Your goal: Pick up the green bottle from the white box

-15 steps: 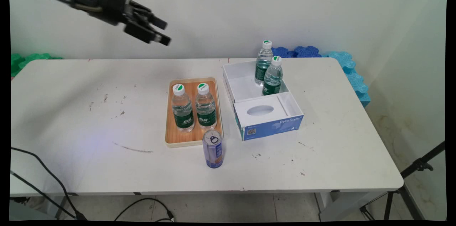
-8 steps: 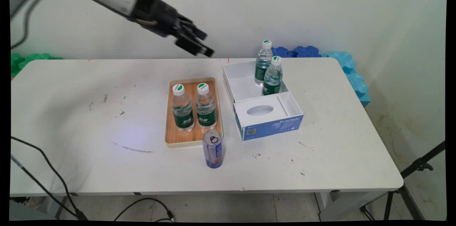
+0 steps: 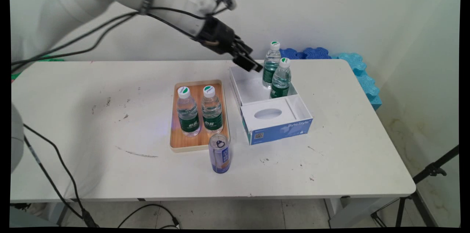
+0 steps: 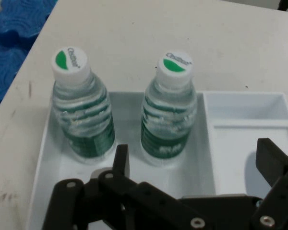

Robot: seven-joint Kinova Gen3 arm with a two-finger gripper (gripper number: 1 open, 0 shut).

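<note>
Counter: white, scuffed, rounded corners, against a pale wall.
Main view: black gripper hangs over the white box, near 2 clear ribbed bottles; 2 more stand on a wooden tray; a blue can stands just before it.
Hand view: jaws spread, holding nothing, gripper beside both bottles in the box.

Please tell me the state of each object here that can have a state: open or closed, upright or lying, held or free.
End effector: open, holds nothing.
Two bottles in white box: upright, capped, free.
Two bottles on wooden tray: upright, capped, free.
Can: upright, free; whether opened, cannot tell.
White box: open on top.
</note>
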